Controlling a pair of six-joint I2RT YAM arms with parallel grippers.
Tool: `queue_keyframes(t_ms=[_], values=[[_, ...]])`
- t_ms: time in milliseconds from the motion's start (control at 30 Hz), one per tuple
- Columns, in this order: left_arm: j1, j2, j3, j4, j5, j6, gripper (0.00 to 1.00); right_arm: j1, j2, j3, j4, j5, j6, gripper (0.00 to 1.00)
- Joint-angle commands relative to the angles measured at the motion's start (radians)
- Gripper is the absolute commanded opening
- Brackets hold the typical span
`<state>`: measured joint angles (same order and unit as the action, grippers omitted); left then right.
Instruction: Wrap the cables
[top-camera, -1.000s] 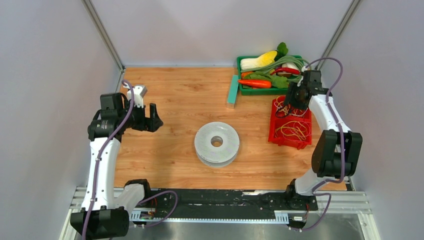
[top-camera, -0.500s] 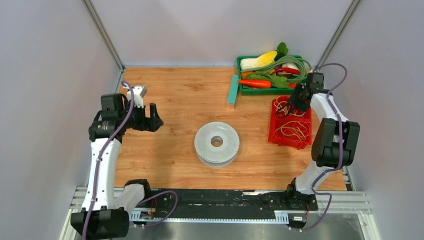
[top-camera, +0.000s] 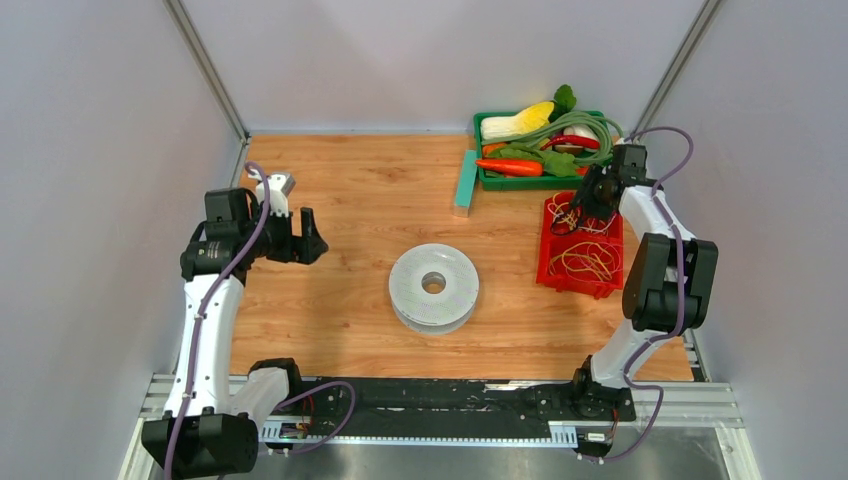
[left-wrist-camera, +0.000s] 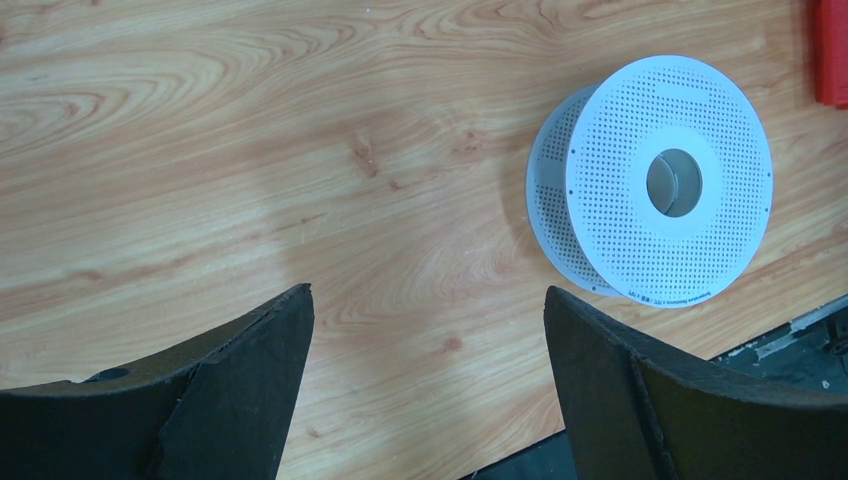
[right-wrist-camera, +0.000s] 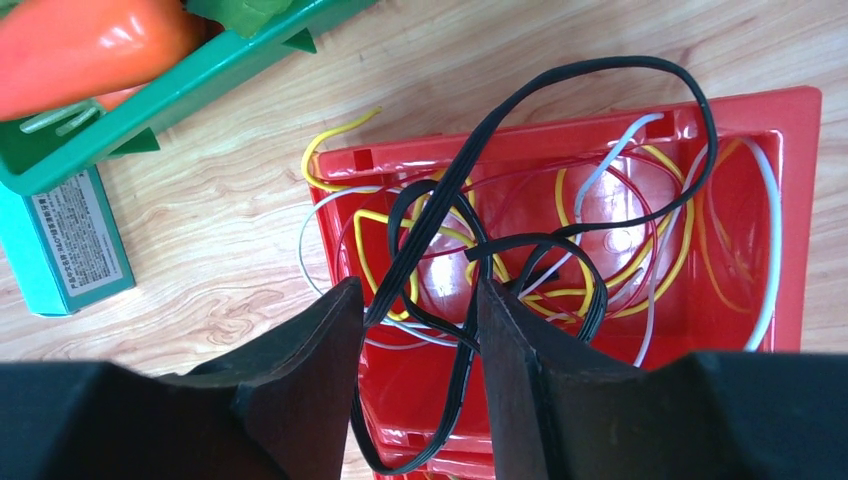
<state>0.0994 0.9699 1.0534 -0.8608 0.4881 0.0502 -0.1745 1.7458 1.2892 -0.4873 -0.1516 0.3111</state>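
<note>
- right gripper (right-wrist-camera: 418, 300) hangs over the far end of the red bin (right-wrist-camera: 770, 102), just beside the green tray (right-wrist-camera: 200, 80).
- change: over the last second its jaws have drawn closer together and the wrist has edged slightly toward the far right corner. the elbow has pulled in a little.
- jaws now: part-way apart, straddling several strands of the black cable (right-wrist-camera: 520, 243). bin floor shows through the gap, so this reads as closing in, not yet clamped.
- cable: all in the red bin, looped and tangled over yellow and white wires. one loop arches up above the bin.
- left gripper (left-wrist-camera: 428, 295): jaws wide apart, nothing between them, hovering over bare wood at the left. it has not moved over that second.
- spool (top-camera: 410, 290): lying flat mid-table, bare, well apart from bin and cable.
- meaning, as judged: the pick is under way and no wrapping has begun. once the pinch is firm, the cable must lift free of the other wires and travel to the spool.
- risk: thin wires may snag and ride up with the black strands.
</note>
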Motion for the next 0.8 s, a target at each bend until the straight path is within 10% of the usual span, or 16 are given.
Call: queue_keyframes(t_ms=[0, 567, 767], values=[[-0.003, 0.01, -0.004, 0.046, 0.013, -0.01, 0.93, -0.002, 0.0, 0.042, 0.069, -0.008, 0.016, 0.47], [-0.003, 0.012, 0.005, 0.045, 0.007, -0.007, 0.93, -0.003, -0.06, 0.044, 0.044, -0.065, 0.031, 0.0], [-0.003, -0.003, 0.007, 0.039, 0.0, -0.004, 0.93, -0.01, -0.207, 0.01, 0.009, -0.066, 0.01, 0.0]])
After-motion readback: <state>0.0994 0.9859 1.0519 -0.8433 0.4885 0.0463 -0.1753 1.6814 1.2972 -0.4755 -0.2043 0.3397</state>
